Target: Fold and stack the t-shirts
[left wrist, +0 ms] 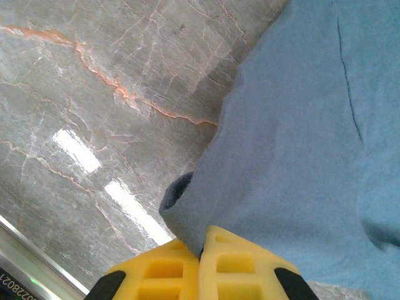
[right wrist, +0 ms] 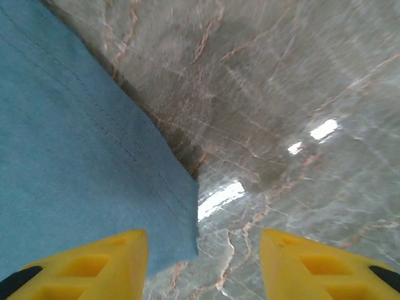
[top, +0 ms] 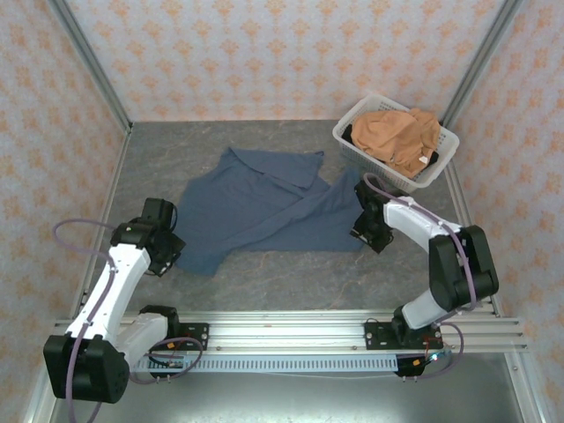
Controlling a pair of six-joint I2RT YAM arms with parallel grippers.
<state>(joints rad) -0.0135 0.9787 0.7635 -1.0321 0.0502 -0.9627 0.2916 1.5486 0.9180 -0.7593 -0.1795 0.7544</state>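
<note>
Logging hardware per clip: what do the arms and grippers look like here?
The left arm and right arm have white links with black joints, each trailing a looping lavender cable. The left gripper and right gripper carry blocky yellow fingers with recessed square pockets and black patches at the outer edges.

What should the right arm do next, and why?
Probably close the right gripper on the blue shirt corner lying between its open jaws. The left gripper is shut on another edge, so both could then lift it.

One t-shirt [top: 264, 203] on table [top: 291, 286], other t-shirt [top: 397, 134] in basket [top: 389, 174].
</note>
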